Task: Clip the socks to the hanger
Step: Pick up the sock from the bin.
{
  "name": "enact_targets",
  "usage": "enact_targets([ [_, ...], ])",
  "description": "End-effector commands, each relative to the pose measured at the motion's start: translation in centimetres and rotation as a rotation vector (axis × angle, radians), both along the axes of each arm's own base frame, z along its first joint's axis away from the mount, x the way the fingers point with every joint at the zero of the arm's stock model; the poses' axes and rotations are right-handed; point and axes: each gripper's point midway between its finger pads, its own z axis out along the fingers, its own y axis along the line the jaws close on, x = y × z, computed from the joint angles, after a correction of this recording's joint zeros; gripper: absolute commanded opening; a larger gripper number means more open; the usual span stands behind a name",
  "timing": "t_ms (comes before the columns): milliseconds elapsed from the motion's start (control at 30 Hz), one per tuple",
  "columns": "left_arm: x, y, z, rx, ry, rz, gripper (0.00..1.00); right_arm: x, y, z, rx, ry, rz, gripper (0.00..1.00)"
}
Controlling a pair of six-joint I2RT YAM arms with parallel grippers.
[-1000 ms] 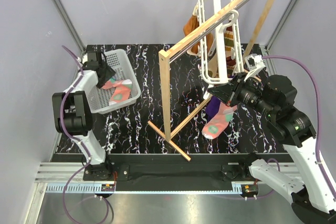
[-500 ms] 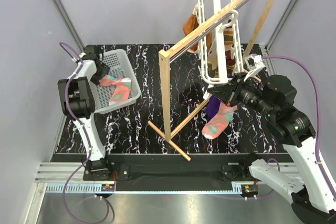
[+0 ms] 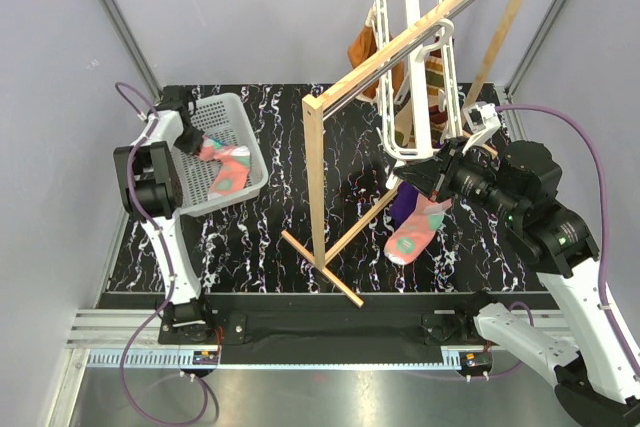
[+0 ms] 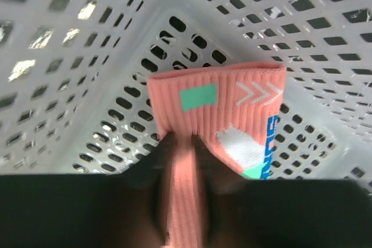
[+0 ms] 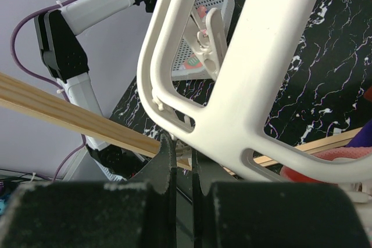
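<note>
A pink sock with teal patches lies in the white basket. My left gripper is shut on its ribbed cuff, and a fold of it is pinched between the dark fingers. In the top view that left gripper is at the basket's far left corner. The white hanger hangs from the wooden rail. A second pink sock dangles under its near corner. A striped tan sock hangs inside it. My right gripper is shut at the hanger's lower corner, with a small white clip part between its tips.
The wooden rail stand crosses the middle of the table, with its foot near the front. A purple cloth and an orange-brown cloth also hang by the hanger. The basket's perforated walls close round the left gripper.
The left gripper has shifted toward the basket's far left corner and closed on the pink sock's cuff. The right arm and the hanger have stayed still.
</note>
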Motion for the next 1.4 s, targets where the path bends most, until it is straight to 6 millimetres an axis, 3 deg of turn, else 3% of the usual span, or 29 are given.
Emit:
enact_targets([
  [0,1.3,-0.7,0.0,-0.044,-0.060,-0.079,0.11,-0.6,0.4,-0.3,0.000,0.029,0.037,0.00],
  [33,1.5,-0.8,0.3,-0.043,-0.074,-0.095,0.02,-0.6,0.4,-0.3,0.000,0.029,0.036,0.00],
  [67,1.6,-0.9,0.8,-0.037,-0.086,-0.121,0.00,-0.6,0.4,-0.3,0.000,0.026,0.036,0.00],
  [200,2.3,-1.1,3.9,-0.017,-0.179,-0.180,0.00,-0.5,0.5,-0.2,0.000,0.026,0.038,0.00],
  [233,2.5,-1.2,6.3,-0.002,-0.232,-0.192,0.00,-0.5,0.4,-0.2,0.000,0.025,0.035,0.00],
  [300,2.3,-1.4,8.1,0.019,-0.297,-0.219,0.00,-0.4,0.4,-0.2,0.000,0.023,0.032,0.00],
  [333,2.2,-1.5,10.9,0.037,-0.360,-0.231,0.00,-0.4,0.4,-0.2,-0.001,0.022,0.032,0.00],
  [400,2.0,-1.9,13.6,0.063,-0.439,-0.282,0.00,-0.4,0.4,-0.3,0.000,0.024,0.032,0.00],
  [433,1.3,-2.1,14.0,0.066,-0.446,-0.292,0.00,-0.4,0.4,-0.3,0.000,0.023,0.032,0.00],
  [467,0.6,-2.4,16.7,0.085,-0.499,-0.313,0.00,-0.5,0.4,-0.3,0.000,0.020,0.032,0.00],
  [533,-0.7,-3.6,18.1,0.063,-0.533,-0.362,0.00,-0.5,0.3,-0.3,-0.003,0.018,0.030,0.00],
  [567,-1.5,-4.8,21.0,0.062,-0.610,-0.415,0.00,-0.4,0.3,-0.3,-0.004,0.017,0.030,0.00],
  [600,-2.3,-5.6,22.2,0.063,-0.647,-0.445,0.00,-0.4,0.4,-0.3,-0.001,0.015,0.030,0.00],
  [633,-3.4,-6.5,22.0,0.056,-0.658,-0.478,0.00,-0.4,0.4,-0.3,-0.002,0.015,0.033,0.00],
  [667,-4.4,-8.0,25.4,0.092,-0.761,-0.542,0.00,-0.3,0.5,-0.2,0.003,0.011,0.036,0.00],
  [733,-6.2,-11.0,27.2,0.072,-0.838,-0.669,0.00,-0.3,0.7,-0.3,0.008,0.015,0.045,0.00],
  [767,-8.3,-14.0,28.8,0.077,-0.917,-0.800,0.00,-0.3,0.8,-0.1,0.013,0.009,0.048,0.00],
  [833,-10.5,-16.8,29.9,0.088,-0.976,-0.913,0.00,-0.2,0.9,0.0,0.021,0.003,0.050,0.00],
  [867,-12.1,-20.2,29.9,0.088,-1.010,-1.046,0.00,-0.2,1.0,0.1,0.023,0.002,0.052,0.00],
  [900,-13.7,-21.8,31.3,0.099,-1.062,-1.113,0.00,-0.1,1.0,0.2,0.029,0.000,0.049,0.00],
  [967,-16.5,-25.8,32.2,0.098,-1.128,-1.269,0.00,0.0,1.1,0.5,0.038,-0.010,0.052,0.00],
  [1067,-20.6,-29.7,33.1,0.026,-1.238,-1.449,0.00,0.0,1.5,1.1,0.064,-0.017,0.068,0.00],
  [1267,-26.3,-34.5,32.5,-0.118,-1.332,-1.672,0.00,-0.2,1.9,2.1,0.102,-0.025,0.087,0.00],
  [1367,-28.1,-36.3,32.9,-0.198,-1.354,-1.711,0.00,-0.4,2.2,2.4,0.115,-0.024,0.106,0.00],
])
